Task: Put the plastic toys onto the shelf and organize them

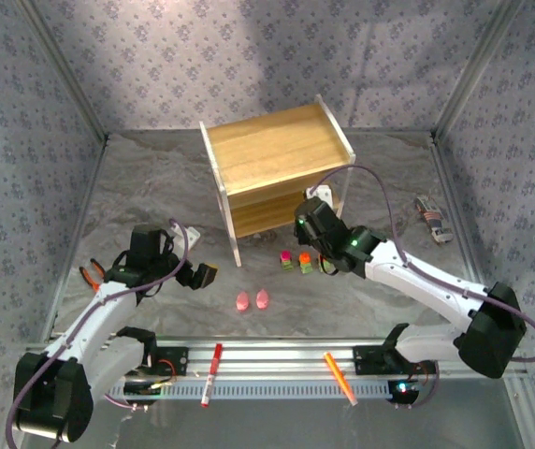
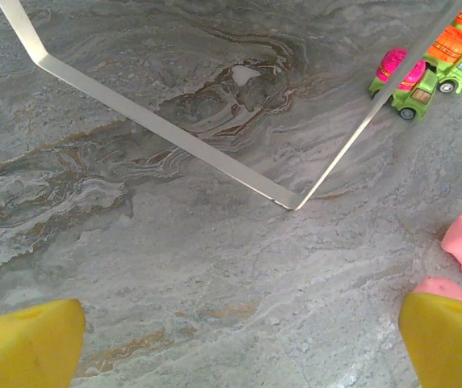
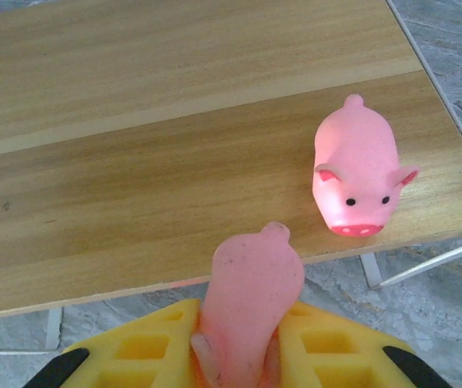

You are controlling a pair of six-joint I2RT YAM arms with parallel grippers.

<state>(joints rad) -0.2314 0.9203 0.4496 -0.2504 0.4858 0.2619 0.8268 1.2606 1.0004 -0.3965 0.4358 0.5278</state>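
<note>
Your tabletop (image 1: 155,187) is grey and marbled, and the shelf (image 1: 272,150) stands toward its far side with its open front turned to the arms. Your right pincer (image 3: 243,339) is at the shelf's lower right front corner, clamped tight on a pink pig toy (image 3: 251,283) that points tail end forward over the edge of a wooden board. A second pink pig (image 3: 356,174) sits on that board near its right corner. Your left pincer (image 2: 239,339) hovers over bare tabletop, its yellow pads spread wide with nothing between them. Two more pink pigs (image 1: 252,300) lie side by side on the tabletop, with the green trucks (image 1: 296,262) just beyond them. A red marker (image 1: 210,374) and an orange marker (image 1: 340,377) lie at the near edge
</note>
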